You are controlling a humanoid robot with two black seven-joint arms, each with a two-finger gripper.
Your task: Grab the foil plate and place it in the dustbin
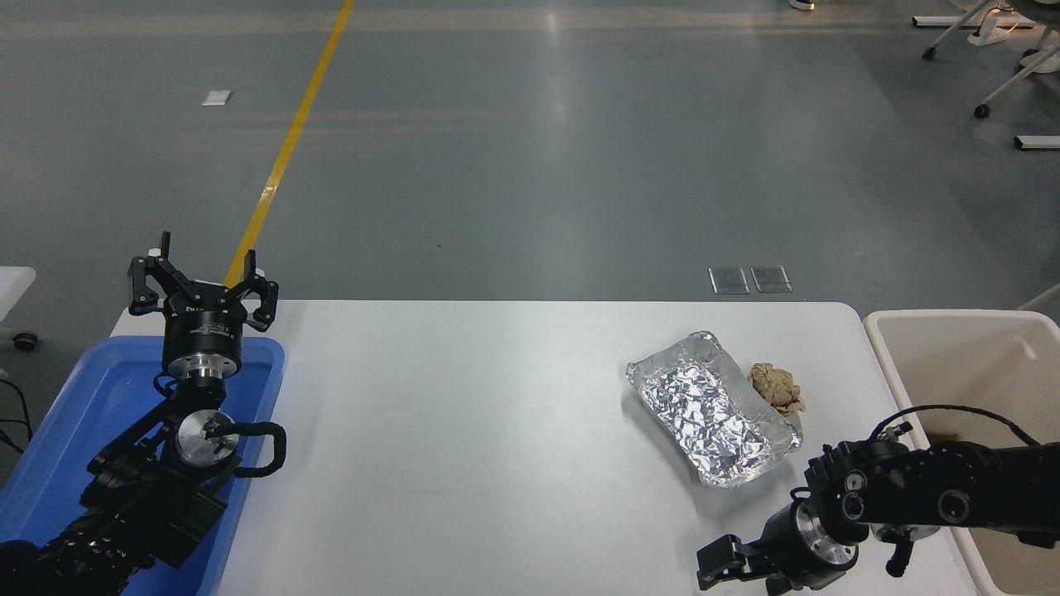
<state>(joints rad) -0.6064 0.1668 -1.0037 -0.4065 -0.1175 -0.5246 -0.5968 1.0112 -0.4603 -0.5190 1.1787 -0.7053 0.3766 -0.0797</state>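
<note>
**Foil plate on worktop, both pincers clear of it**

R pincer [722,569] sits lowest in view, near the bottom edge at the worktop's [464,430] near-right part, pointing left. Fingers only partly in frame, so can't tell if apart or together. Its black arm comes in from the right edge, crossing over the near-left wall of the dustbin [890,364].

Foil plate [712,407] lies flat on the worktop, right of centre, long axis running diagonally from far-left to near-right. Shiny, crinkled, raised rim. Apart from the R pincer, which is nearer the camera and just below the plate's near end. Nothing grips it.

Crumpled brown paper ball [776,387] rests against the plate's far-right rim, btwn plate and dustbin.

Dustbin stands off the worktop's right edge, beige, tall walls, partly cut off by frame.

L pincer [203,285] parked at lower left, pointing up and away, fingers spread apart, holding nothing. It's above a blue tray [87,397] at the worktop's left end.
</note>
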